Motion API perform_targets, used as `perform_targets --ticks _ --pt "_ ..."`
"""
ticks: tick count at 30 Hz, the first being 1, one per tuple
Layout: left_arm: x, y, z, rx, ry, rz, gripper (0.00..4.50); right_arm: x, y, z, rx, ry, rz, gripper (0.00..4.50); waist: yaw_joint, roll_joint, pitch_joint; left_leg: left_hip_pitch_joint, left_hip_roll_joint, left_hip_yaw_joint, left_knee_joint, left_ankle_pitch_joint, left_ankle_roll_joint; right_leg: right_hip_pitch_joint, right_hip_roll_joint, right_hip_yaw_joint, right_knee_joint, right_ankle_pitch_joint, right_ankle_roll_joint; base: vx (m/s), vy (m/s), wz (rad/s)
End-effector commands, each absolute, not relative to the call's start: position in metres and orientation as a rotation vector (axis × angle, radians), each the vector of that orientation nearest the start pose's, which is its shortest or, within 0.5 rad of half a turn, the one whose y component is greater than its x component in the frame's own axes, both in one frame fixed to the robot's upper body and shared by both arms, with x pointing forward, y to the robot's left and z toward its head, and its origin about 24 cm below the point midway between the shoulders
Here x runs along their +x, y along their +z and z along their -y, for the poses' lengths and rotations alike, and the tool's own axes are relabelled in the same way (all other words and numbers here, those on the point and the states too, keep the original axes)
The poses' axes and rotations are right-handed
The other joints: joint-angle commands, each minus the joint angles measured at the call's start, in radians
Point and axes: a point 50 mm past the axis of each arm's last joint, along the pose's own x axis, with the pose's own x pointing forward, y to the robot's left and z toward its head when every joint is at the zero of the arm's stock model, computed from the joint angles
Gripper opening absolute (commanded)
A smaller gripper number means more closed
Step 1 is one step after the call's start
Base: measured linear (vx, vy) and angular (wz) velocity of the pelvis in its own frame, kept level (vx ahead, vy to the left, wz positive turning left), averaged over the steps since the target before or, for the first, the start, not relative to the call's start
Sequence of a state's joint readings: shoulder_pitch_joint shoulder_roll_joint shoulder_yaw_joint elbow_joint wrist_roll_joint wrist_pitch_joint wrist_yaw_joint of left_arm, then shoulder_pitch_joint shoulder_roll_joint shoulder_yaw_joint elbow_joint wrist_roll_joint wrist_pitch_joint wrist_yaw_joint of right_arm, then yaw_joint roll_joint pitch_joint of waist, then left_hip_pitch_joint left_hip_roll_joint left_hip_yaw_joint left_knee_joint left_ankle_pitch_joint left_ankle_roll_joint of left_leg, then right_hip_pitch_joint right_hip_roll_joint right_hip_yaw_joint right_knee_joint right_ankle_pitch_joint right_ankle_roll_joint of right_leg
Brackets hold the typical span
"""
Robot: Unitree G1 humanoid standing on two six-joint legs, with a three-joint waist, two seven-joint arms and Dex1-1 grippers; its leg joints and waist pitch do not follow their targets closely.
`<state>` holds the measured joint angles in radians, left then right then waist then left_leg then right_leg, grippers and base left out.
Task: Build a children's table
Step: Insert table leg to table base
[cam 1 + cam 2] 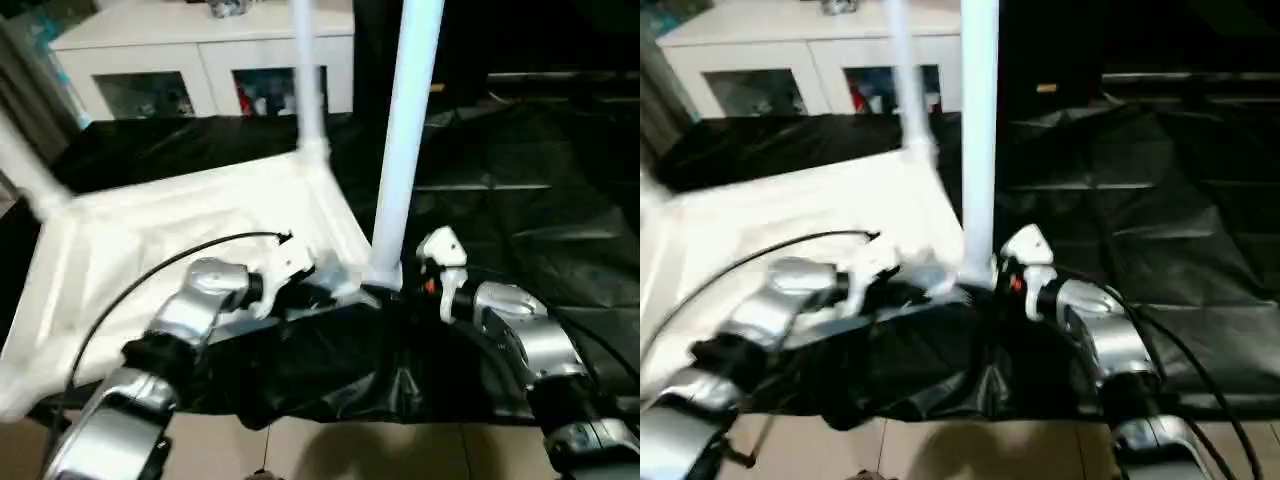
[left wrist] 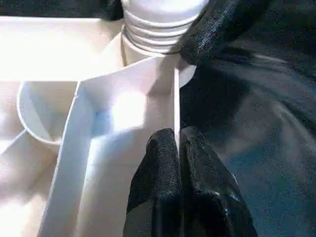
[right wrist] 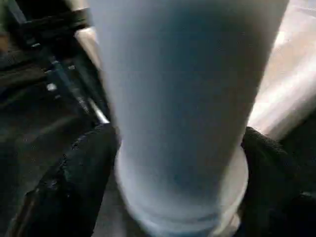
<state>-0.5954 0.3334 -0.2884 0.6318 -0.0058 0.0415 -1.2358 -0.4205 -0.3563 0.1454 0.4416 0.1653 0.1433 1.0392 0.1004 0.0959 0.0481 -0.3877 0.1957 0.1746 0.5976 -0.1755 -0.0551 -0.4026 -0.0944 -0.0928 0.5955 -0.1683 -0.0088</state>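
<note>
Three long white tapered plastic tube legs already stand up from the white plastic rectangular tabletop (image 1: 180,240), which lies ribbed underside up on a crumpled black plastic sheet (image 1: 520,200) in front of a white cabinet with glass fronts (image 1: 200,60); in the left eye view the nearest leg (image 1: 405,140) rises almost vertically from the near right corner, its long axis pointing up out of frame, with a second leg (image 1: 308,80) at the far corner and a third (image 1: 25,170) leaning at the left edge. The left gripper (image 1: 310,290) reaches that same corner, probably to steady the tabletop, while the right gripper (image 1: 405,285) sits at the leg's foot. In the right eye view the arrangement reads the same, the leg upright over its socket. In the left wrist view the two black fingers (image 2: 163,177) are pinched together on the thin upright edge wall of the tabletop, just below the leg's ribbed, threaded-looking base. In the right wrist view the black fingers (image 3: 74,182) stand wide apart on either side of the leg's flared end, flanking rather than clearly squeezing it, so the leg seems to stand seated on its own.
</note>
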Motion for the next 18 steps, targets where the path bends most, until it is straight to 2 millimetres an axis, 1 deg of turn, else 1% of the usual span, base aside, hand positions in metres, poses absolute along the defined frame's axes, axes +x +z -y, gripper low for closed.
perform_targets --ticks 1,3,4,5,6,7,8,10,11,13,16,17,18 --pt "0.308 0.05 -0.122 0.372 -1.47 -0.411 0.0 0.296 0.048 0.152 -0.144 1.166 -0.315 3.79 0.0 -0.017 -0.072 0.018 0.04 -0.007 -0.07 -0.212 0.093 0.048 -0.056 0.045 -0.062 -0.209 -0.237 0.0 0.0 0.0" --pt "0.305 0.051 -0.127 0.373 -1.488 -0.42 0.0 0.293 0.049 0.154 -0.155 1.201 -0.323 3.79 0.0 -0.017 -0.069 0.018 0.04 -0.007 -0.073 -0.238 0.074 0.048 -0.057 0.047 -0.064 -0.241 -0.226 0.0 0.0 0.0" --pt "0.304 0.051 -0.128 0.374 -1.491 -0.421 0.0 0.293 0.049 0.154 -0.156 1.206 -0.324 3.79 0.001 -0.018 -0.07 0.018 0.04 -0.007 -0.073 -0.239 0.072 0.049 -0.058 0.047 -0.064 -0.244 -0.223 0.0 0.0 0.0" --pt "0.303 0.051 -0.13 0.376 -1.493 -0.424 0.0 0.291 0.049 0.155 -0.152 1.226 -0.34 3.65 0.0 -0.022 -0.069 0.017 0.038 -0.006 -0.072 -0.235 0.072 0.049 -0.058 0.048 -0.065 -0.247 -0.221 0.0 0.0 0.0" --pt "0.303 0.051 -0.131 0.378 -1.492 -0.426 0.0 0.291 0.049 0.155 -0.15 1.23 -0.344 3.55 0.0 -0.021 -0.07 0.015 0.037 -0.007 -0.071 -0.23 0.073 0.051 -0.059 0.048 -0.064 -0.246 -0.22 0.0 0.0 0.0" --pt "0.303 0.051 -0.131 0.38 -1.491 -0.428 0.0 0.29 0.049 0.155 -0.15 1.232 -0.345 3.46 -0.001 -0.021 -0.069 0.015 0.036 -0.007 -0.071 -0.222 0.074 0.049 -0.057 0.047 -0.066 -0.254 -0.215 0.0 0.0 0.0" --pt "0.303 0.051 -0.132 0.381 -1.49 -0.429 0.0 0.29 0.049 0.154 -0.144 1.235 -0.346 3.46 -0.001 -0.023 -0.07 0.014 0.035 -0.007 -0.07 -0.213 0.074 0.051 -0.058 0.047 -0.065 -0.256 -0.213 0.0 0.0 0.0" --pt "0.303 0.051 -0.132 0.379 -1.487 -0.429 0.0 0.289 0.049 0.152 -0.14 1.239 -0.347 3.43 -0.001 -0.023 -0.071 0.014 0.035 -0.007 -0.069 -0.202 0.076 0.05 -0.058 0.047 -0.064 -0.25 -0.212 0.0 0.0 0.0" --pt "0.303 0.051 -0.132 0.377 -1.485 -0.428 0.0 0.288 0.048 0.15 -0.135 1.246 -0.349 3.14 -0.001 -0.023 -0.071 0.014 0.036 -0.007 -0.069 -0.196 0.077 0.05 -0.058 0.047 -0.064 -0.247 -0.212 0.0 0.0 0.0" --pt "0.303 0.051 -0.13 0.37 -1.478 -0.423 0.0 0.287 0.047 0.149 -0.129 1.244 -0.351 3.06 -0.001 -0.023 -0.071 0.013 0.035 -0.007 -0.068 -0.189 0.079 0.05 -0.056 0.046 -0.063 -0.241 -0.213 0.0 0.0 0.0" --pt "0.304 0.052 -0.127 0.355 -1.462 -0.413 0.0 0.287 0.045 0.148 -0.115 1.226 -0.351 2.79 -0.002 -0.023 -0.072 0.013 0.035 -0.007 -0.068 -0.184 0.079 0.05 -0.056 0.046 -0.062 -0.231 -0.213 0.0 0.0 0.0" --pt "0.306 0.051 -0.126 0.356 -1.432 -0.408 0.0 0.288 0.043 0.148 -0.11 1.189 -0.351 2.77 -0.002 -0.023 -0.071 0.014 0.035 -0.007 -0.068 -0.193 0.077 0.048 -0.057 0.046 -0.064 -0.243 -0.213 0.0 0.0 0.0" --pt "0.311 0.049 -0.123 0.367 -1.375 -0.409 0.0 0.295 0.037 0.148 -0.095 1.078 -0.362 2.76 -0.003 -0.023 -0.07 0.015 0.035 -0.006 -0.069 -0.198 0.074 0.048 -0.057 0.046 -0.065 -0.251 -0.211 0.0 0.0 0.0"
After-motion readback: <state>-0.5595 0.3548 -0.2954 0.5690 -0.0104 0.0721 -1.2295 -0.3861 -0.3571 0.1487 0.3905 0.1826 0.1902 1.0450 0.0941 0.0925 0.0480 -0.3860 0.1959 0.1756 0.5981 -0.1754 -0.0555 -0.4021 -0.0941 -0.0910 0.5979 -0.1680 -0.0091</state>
